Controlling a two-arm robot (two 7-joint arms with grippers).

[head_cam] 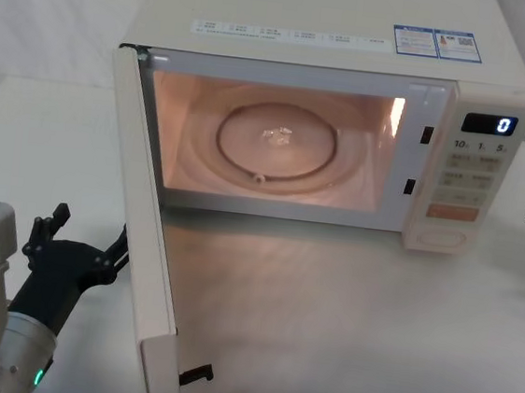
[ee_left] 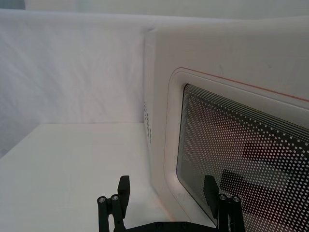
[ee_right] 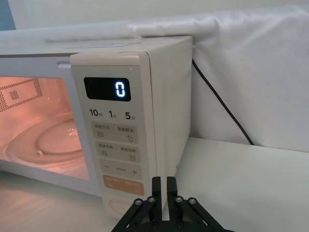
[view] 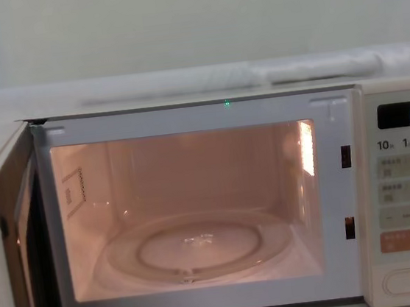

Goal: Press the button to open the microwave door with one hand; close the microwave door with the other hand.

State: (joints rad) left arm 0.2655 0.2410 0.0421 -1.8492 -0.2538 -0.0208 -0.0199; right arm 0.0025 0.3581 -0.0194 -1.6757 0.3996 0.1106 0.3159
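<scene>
Two fingers of the left gripper (ee_left: 166, 195) spread wide, holding nothing, just outside the swung-out microwave door (ee_left: 231, 145) — push flat on the outer face, steadily, until it latches. Right gripper (ee_right: 162, 186) pinched shut and empty, near the button (head_cam: 445, 238) at the panel's bottom. Microwave cavity (view: 189, 207) lit — just a glass turntable (view: 197, 247), no food.

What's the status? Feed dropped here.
Left claw open, behind the open door. Right claw shut, off the button. Nothing blocking the door's swing.
</scene>
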